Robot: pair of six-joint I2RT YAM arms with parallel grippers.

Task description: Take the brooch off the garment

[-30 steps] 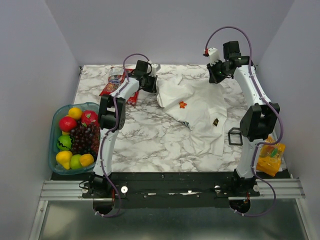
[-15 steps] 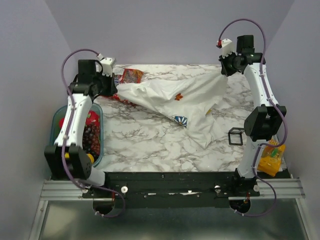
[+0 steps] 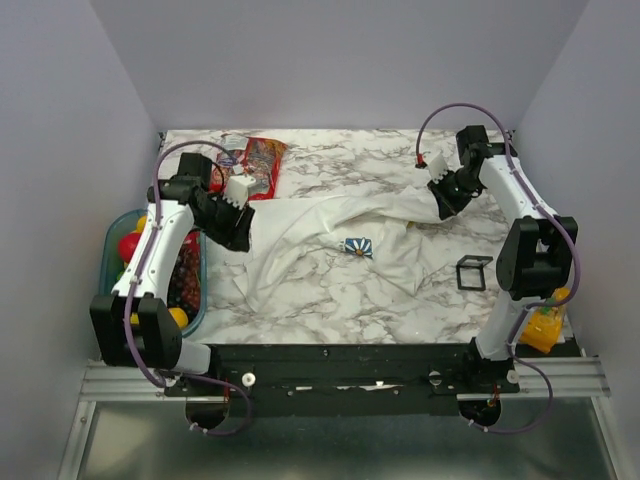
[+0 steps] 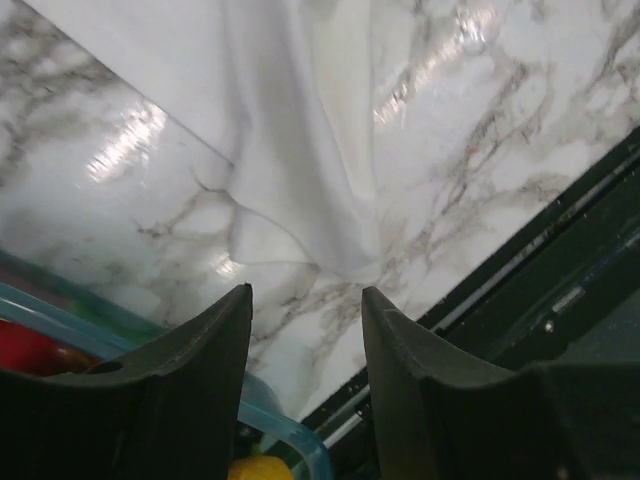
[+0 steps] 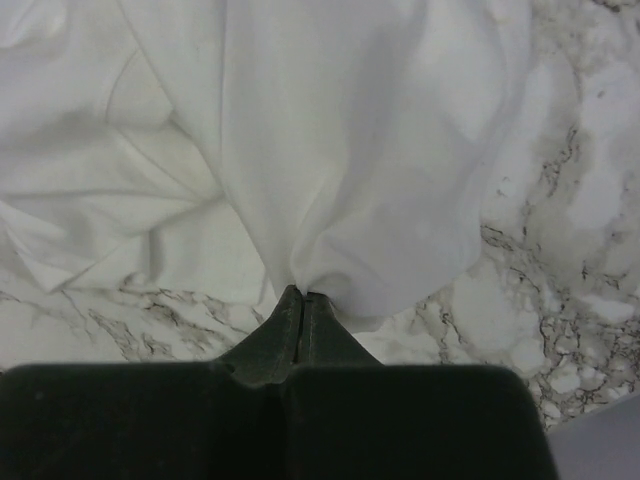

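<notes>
Nearest me, at the left edge of the marble table point(image 3: 350, 148), sits a teal fruit tub point(image 3: 108, 262) of red, green and yellow fruit, and over on the right a small black square frame point(image 3: 470, 272) stands with a yellow-orange box point(image 3: 545, 318) just in front of it at the table's corner. The garment point(image 3: 330, 225) lies flattened across the middle of the table, stretched between the two arms, with a folded corner of its blue-and-white daisy print point(image 3: 357, 246) showing near the centre. I cannot pick out the brooch in any view. The left gripper point(image 4: 305, 295) hovers at the shirt's left edge with its fingers spread apart and nothing between them; a white fold lies on the marble just beyond the tips. The right gripper point(image 5: 302, 295) is pressed tight together, pinching a gather of white cloth at the shirt's right end, the fabric fanning out from its tips. Farther back on the left, a red snack packet point(image 3: 262, 160) lies beside the shirt.
</notes>
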